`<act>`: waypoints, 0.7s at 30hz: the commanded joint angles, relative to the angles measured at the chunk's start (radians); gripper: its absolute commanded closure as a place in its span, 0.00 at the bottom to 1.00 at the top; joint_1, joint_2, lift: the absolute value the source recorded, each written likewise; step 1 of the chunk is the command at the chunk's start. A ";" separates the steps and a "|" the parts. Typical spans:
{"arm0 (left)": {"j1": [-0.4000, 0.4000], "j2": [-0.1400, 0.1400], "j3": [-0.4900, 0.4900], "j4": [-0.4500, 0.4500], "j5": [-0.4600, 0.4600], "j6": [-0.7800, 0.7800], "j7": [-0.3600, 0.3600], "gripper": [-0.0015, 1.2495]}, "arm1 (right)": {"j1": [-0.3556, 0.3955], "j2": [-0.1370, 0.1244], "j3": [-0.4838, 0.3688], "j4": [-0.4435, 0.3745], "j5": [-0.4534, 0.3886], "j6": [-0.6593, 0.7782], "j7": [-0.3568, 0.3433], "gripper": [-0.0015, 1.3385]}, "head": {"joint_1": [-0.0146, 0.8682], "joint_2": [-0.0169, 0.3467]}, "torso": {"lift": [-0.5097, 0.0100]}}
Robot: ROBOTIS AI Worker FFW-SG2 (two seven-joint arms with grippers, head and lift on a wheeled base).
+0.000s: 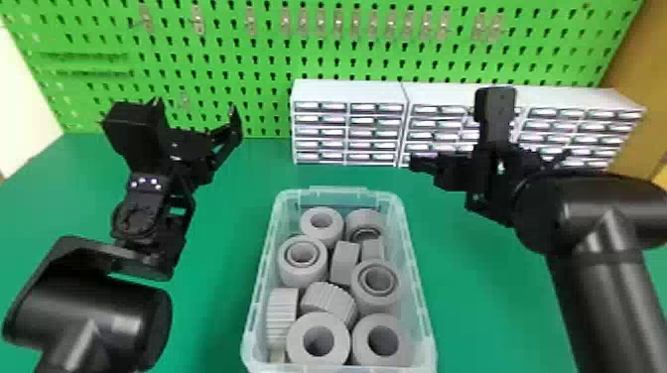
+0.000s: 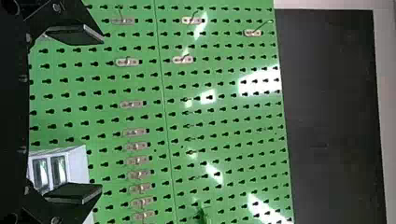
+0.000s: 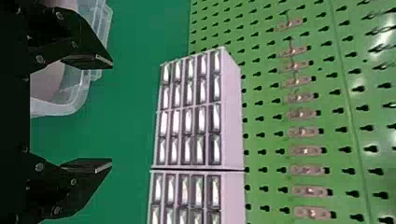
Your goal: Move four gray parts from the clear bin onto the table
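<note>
Though varied, gray parts [image 1: 303, 274] in bin [image 1: 338, 196]

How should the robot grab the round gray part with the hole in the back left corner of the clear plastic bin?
I'd come down from above: the bin's walls surround the part, and its hole faces up. The black left pincer could pinch the rim, one finger inside, since neighbours crowd it.

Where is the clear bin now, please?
In the head view, the clear bin stands on the green table, between the left arm and the right arm, before the white cabinets.
</note>
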 commanded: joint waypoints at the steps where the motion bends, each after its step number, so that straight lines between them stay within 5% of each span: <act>1: 0.001 0.001 0.005 0.000 0.000 0.003 0.000 0.13 | -0.067 -0.013 0.051 0.055 0.001 0.086 0.023 0.38 | 0.78 0.14 | 0.89; 21: -0.004 0.001 0.008 0.000 -0.002 0.007 0.000 0.13 | -0.245 0.014 0.287 0.319 0.072 0.126 0.191 0.38 | 0.78 0.14 | 0.89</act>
